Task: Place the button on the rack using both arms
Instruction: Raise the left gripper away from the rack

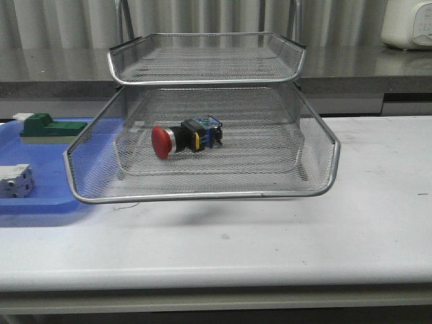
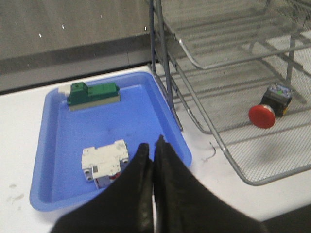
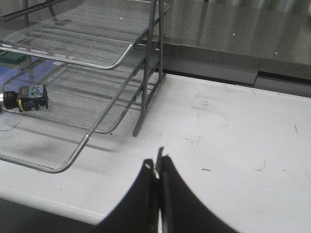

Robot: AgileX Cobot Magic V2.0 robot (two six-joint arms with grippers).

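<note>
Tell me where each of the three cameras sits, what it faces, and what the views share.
Front view: faces forward over the table at the rack; the button lies in its lower tray; no arm shows.
Left wrist view: above the blue tray, rack beside it; left gripper shut.
Right wrist view: over bare table beside the rack's posts; right gripper shut.
All three show the rack and button.
</note>
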